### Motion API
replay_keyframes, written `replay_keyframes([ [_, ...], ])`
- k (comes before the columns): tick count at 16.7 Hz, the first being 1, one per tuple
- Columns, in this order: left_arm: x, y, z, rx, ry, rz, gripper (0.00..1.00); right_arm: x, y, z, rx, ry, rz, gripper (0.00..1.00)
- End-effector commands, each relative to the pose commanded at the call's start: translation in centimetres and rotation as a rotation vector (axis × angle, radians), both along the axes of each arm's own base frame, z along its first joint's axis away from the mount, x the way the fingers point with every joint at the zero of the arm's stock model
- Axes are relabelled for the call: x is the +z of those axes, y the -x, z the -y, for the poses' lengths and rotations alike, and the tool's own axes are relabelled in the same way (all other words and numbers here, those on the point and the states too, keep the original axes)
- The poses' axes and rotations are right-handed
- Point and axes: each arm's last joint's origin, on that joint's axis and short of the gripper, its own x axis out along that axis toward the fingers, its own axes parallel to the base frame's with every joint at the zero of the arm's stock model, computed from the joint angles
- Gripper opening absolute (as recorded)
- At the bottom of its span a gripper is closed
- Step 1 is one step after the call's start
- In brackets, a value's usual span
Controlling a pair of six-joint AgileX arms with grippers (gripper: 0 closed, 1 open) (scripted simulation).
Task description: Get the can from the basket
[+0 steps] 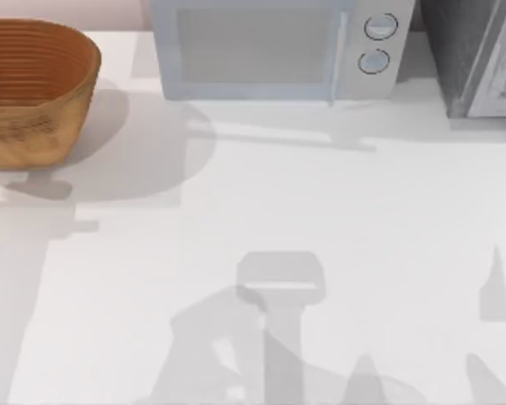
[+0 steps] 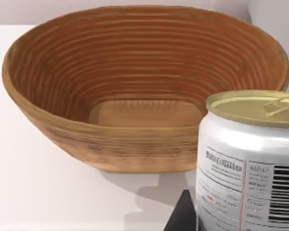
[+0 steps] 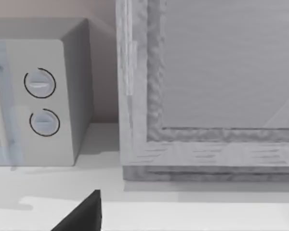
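From above, the basket (image 1: pixel 29 89) is seen at the worktop's (image 1: pixel 337 211) far left, beside the microwave (image 1: pixel 274 46). At the left wrist, the can (image 2: pixel 248 159) is seen outside the basket (image 2: pixel 135 96), apparently carried; the grip cannot be confirmed. Setting down is likely called for next. At the right wrist, the grey cabinet is faced.

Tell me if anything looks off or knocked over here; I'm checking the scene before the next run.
Nothing stands out. The basket sits upright and empty at the table's far left; the can is upright and undented, already outside the basket, close to the left wrist camera. The microwave stands squarely at the back.
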Motion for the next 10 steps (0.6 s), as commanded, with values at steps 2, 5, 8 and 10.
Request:
replay_keyframes([
  [2, -2.9, 3.4, 0.3, 0.004, -0.002, 0.126, 0.00, 0.0, 0.0, 0.0, 0.000, 0.000, 0.000, 1.00],
  [5, -7.7, 6.2, 0.5, 0.010, -0.001, 0.283, 0.00, 0.0, 0.0, 0.0, 0.000, 0.000, 0.000, 1.00],
  [8, -11.3, 7.1, 0.6, 0.014, 0.003, 0.401, 0.00, 0.0, 0.0, 0.0, 0.000, 0.000, 0.000, 1.00],
  [10, -12.7, 7.3, 0.6, 0.015, 0.005, 0.454, 0.00, 0.0, 0.0, 0.0, 0.000, 0.000, 0.000, 1.00],
])
